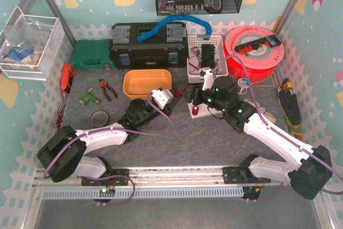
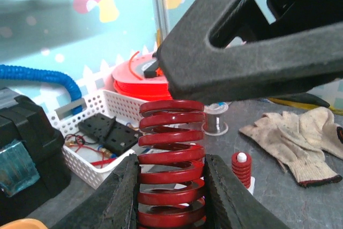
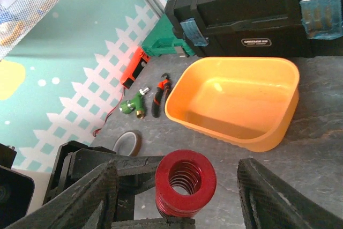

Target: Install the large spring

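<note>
The large red spring (image 2: 171, 127) is held between my left gripper's fingers (image 2: 171, 159), which are shut on its coils. From above in the right wrist view, the spring (image 3: 185, 178) shows its open end. My right gripper (image 3: 176, 165) is open wide, with one finger on either side of the spring's end and not touching it. In the top view, the left gripper (image 1: 171, 99) and right gripper (image 1: 194, 97) meet at mid-table, and the spring shows between them. A small red spring on a white post (image 2: 241, 167) stands just right of it.
A yellow bin (image 1: 147, 83) sits just behind the grippers, with a black toolbox (image 1: 147, 44) beyond it. A white basket (image 1: 206, 57) and a red spool (image 1: 252, 52) are at back right. Work gloves (image 2: 295, 138) lie to the right. A tape ring (image 1: 99, 117) and pliers (image 1: 107, 89) lie to the left.
</note>
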`<state>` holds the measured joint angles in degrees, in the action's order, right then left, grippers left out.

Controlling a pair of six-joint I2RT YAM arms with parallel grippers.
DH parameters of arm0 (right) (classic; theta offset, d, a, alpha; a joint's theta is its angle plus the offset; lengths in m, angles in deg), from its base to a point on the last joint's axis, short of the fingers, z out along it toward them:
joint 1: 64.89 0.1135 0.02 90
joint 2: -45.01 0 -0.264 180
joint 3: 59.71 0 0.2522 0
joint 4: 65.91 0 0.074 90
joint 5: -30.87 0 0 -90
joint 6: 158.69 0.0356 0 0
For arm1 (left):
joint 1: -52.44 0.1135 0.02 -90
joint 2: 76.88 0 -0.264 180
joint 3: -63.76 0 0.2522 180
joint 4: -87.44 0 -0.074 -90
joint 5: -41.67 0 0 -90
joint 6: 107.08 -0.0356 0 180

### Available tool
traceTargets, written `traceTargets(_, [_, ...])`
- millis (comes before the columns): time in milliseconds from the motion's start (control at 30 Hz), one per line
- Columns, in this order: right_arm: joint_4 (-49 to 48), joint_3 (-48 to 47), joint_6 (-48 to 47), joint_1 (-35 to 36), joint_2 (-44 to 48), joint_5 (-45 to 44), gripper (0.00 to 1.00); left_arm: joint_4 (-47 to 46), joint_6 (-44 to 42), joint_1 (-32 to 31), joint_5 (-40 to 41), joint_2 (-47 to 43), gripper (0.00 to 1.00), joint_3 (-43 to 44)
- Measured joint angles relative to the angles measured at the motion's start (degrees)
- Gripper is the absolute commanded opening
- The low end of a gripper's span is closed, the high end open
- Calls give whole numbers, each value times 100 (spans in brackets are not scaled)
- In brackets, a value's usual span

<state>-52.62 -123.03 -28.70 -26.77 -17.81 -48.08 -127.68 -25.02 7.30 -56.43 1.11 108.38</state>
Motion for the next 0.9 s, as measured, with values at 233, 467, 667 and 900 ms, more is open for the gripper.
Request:
traceTargets(233, [-275, 11, 227, 0, -269, 345, 61, -37, -83, -61, -4, -74, 10, -17])
traceTargets(467, [-553, 79, 391, -37, -457, 636, 12, -114, -153, -81, 39, -109, 29, -72])
traceTargets(667, [-807, 267, 260, -55, -431, 527, 0, -74, -179, -122, 483, -107, 71, -79])
traceTargets(900, [-866, 730, -299, -52, -240, -835, 0, 52, 59, -92, 1239, -107, 98, -184])
